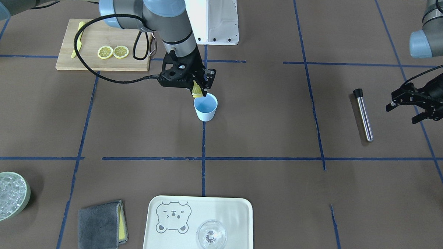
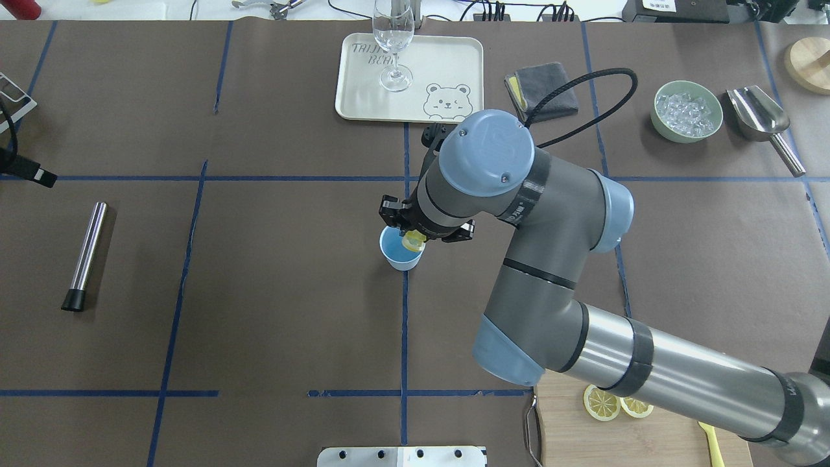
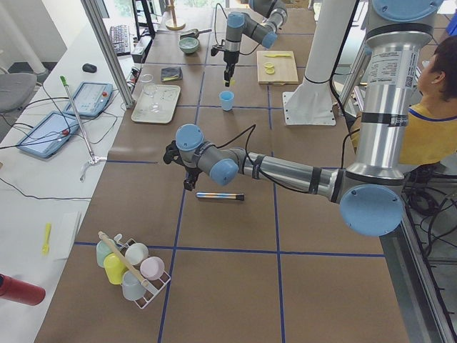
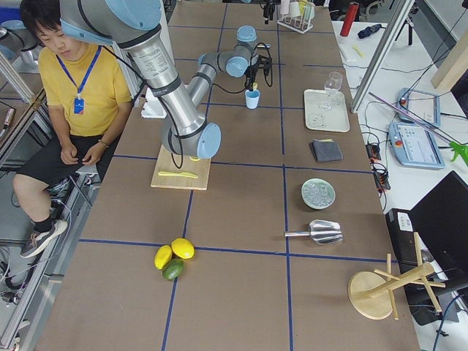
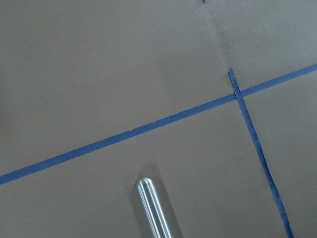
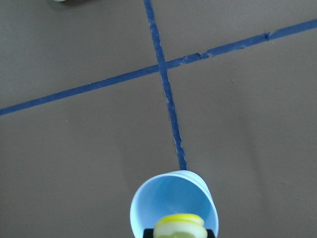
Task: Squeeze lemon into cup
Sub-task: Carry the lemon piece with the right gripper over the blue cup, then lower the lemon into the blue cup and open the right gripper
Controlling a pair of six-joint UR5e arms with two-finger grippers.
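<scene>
The big brown table [image 1: 266, 115] has blue tape lines on it. The right arm [image 2: 551, 272] is long and grey, and it reaches out to the middle of the table. The left arm [image 1: 434, 39] stays at its own side. A pale tray [image 1: 240, 213] with a bear drawn on it lies at the far edge, away from the robot. A wooden board [image 1: 94, 63] lies close to the robot on its right side. A green bowl [image 1: 25, 198] full of ice sits at the far right corner. A folded grey cloth [image 1: 98, 225] lies between the bowl and the tray. A shiny metal tube [image 1: 363, 114] with a black end lies flat on the left side of the table. The left fingers [image 1: 403, 113] are near the tube, spread apart with nothing in them. A clear glass [image 1: 211, 235] stands on the tray. The small blue cup [image 1: 206, 108] stands upright on a blue line in the middle of the table. The right fingers [image 1: 200, 89] are clamped on a lemon slice [image 1: 196, 90], which looks bent from the pinch. The slice is right over the edge of the cup's mouth (I cannot tell if it touches the rim). Two more slices [image 1: 113, 52] lie flat side by side on the board. A yellow knife [image 1: 78, 38] lies on the board too.
</scene>
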